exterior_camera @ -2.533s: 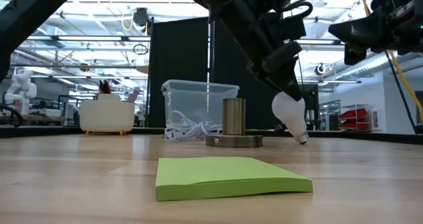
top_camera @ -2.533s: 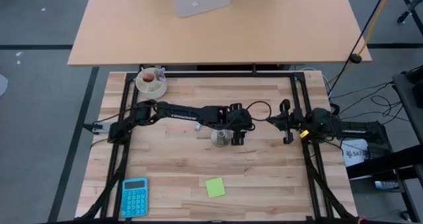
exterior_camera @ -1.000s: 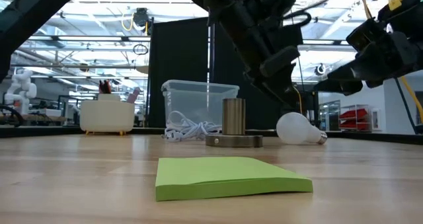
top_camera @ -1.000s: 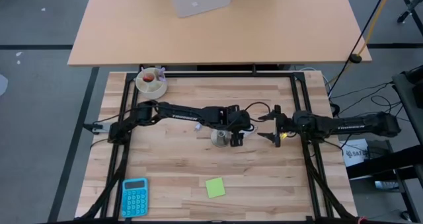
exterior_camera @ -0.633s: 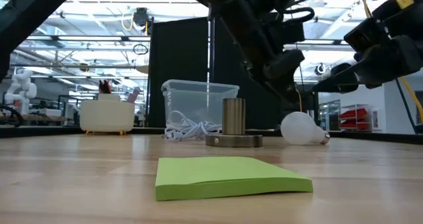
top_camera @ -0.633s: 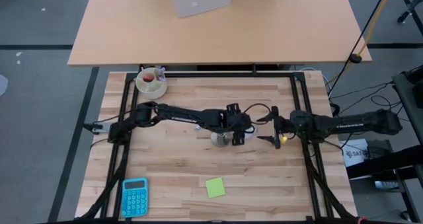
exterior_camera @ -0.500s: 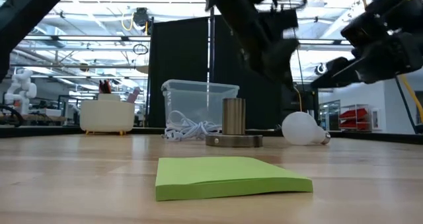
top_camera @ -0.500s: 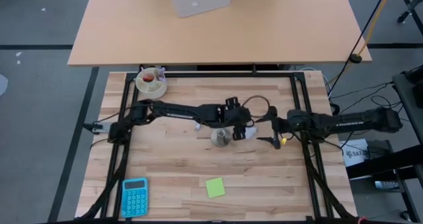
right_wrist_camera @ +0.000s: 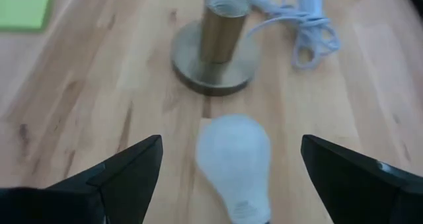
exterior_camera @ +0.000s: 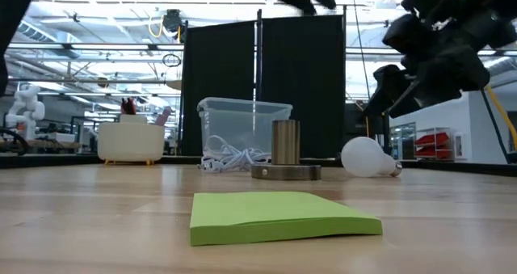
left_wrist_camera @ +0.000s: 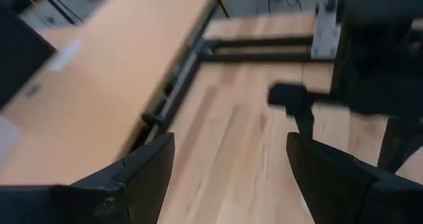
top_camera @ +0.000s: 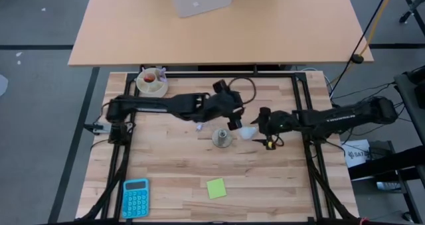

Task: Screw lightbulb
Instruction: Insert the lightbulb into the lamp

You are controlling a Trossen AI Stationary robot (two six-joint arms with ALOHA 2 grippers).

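Light wooden boards make up the table (top_camera: 172,172), and it fills the middle of the high view. Near the middle of the frame the lightbulb (top_camera: 249,132) lies on its side on the wood, white and round, with nothing holding it. Just to its left stands the socket (top_camera: 222,138), a short metal tube on a round flat base. In the low view the lightbulb (exterior_camera: 367,158) rests at the right of centre, with its silver screw end pointing right, and the socket (exterior_camera: 285,153) stands upright just left of it, not touching. The right gripper (top_camera: 263,127) comes in from the right side of the high view and sits just beside the bulb. Its fingers are spread wide, and in the right wrist view the bulb (right_wrist_camera: 234,163) lies between them on the table, touching neither one. The left gripper (top_camera: 232,112) is a little above the socket in the high view, up and away from the bulb, with its fingers open and empty. A white cable (right_wrist_camera: 305,27) lies coiled behind the socket. A green sticky pad (top_camera: 216,188) sits low in the middle of the frame, a blue calculator (top_camera: 135,197) at the lower left, and a white bowl (top_camera: 152,83) at the upper left.
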